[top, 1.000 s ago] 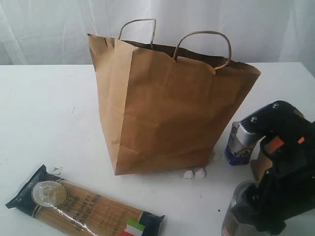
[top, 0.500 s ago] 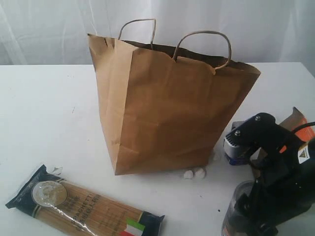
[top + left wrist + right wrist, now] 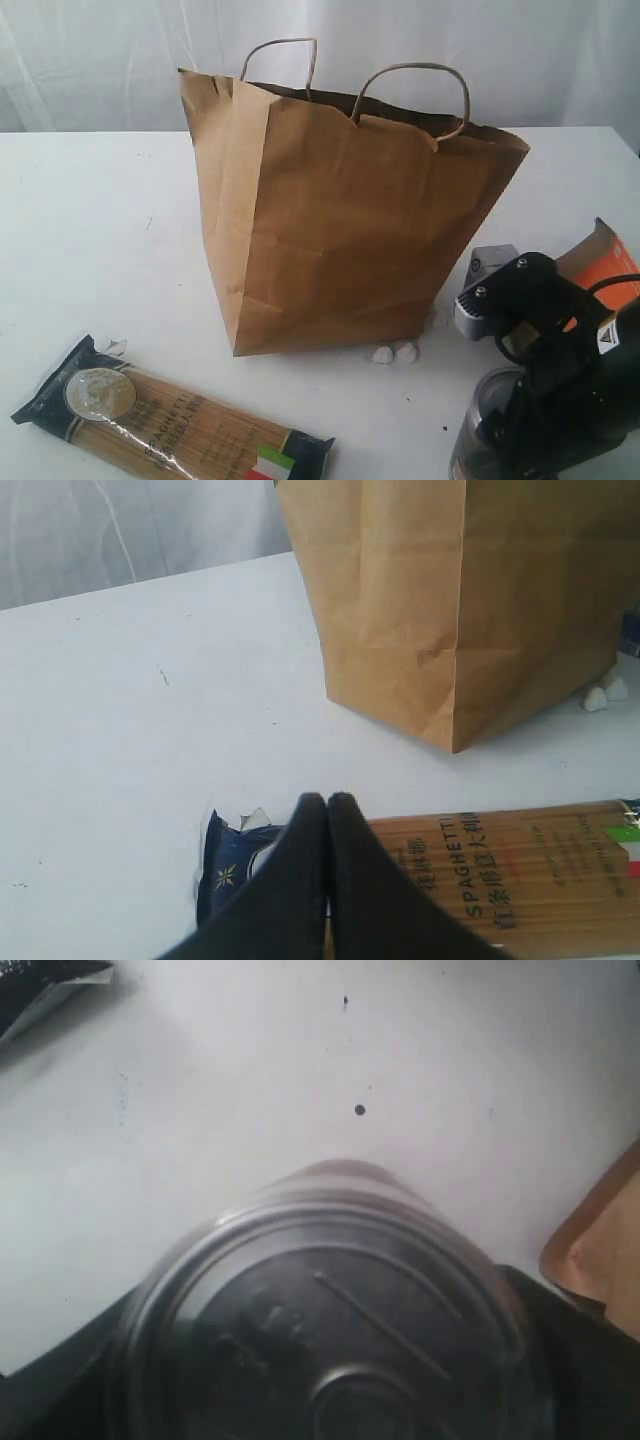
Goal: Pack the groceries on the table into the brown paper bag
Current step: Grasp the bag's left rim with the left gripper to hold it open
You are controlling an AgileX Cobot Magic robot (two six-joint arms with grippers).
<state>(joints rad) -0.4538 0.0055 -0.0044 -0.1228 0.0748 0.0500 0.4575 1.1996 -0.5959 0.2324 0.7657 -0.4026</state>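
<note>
The brown paper bag (image 3: 340, 230) stands upright and open-topped in the middle of the table (image 3: 90, 230). A spaghetti pack (image 3: 170, 420) lies flat in front of it on the left. My left gripper (image 3: 328, 802) is shut and empty, held up short of the pack and pointing nearly level. At front right my right gripper (image 3: 500, 440) is lowered over a silver tin can (image 3: 468, 445), standing open with a dark finger (image 3: 565, 1345) close on each side of the can's lid (image 3: 330, 1320). The can stands on the table.
Behind the right arm a small carton (image 3: 487, 262) is mostly hidden, and a brown pouch with an orange label (image 3: 600, 255) lies beside it. Small white lumps (image 3: 395, 352) sit at the bag's front base. A white curtain hangs behind the table.
The right arm has sunk lower over the tin can and shifted a little, uncovering the orange-labelled pouch and hiding more of the carton. The left gripper has not moved.
</note>
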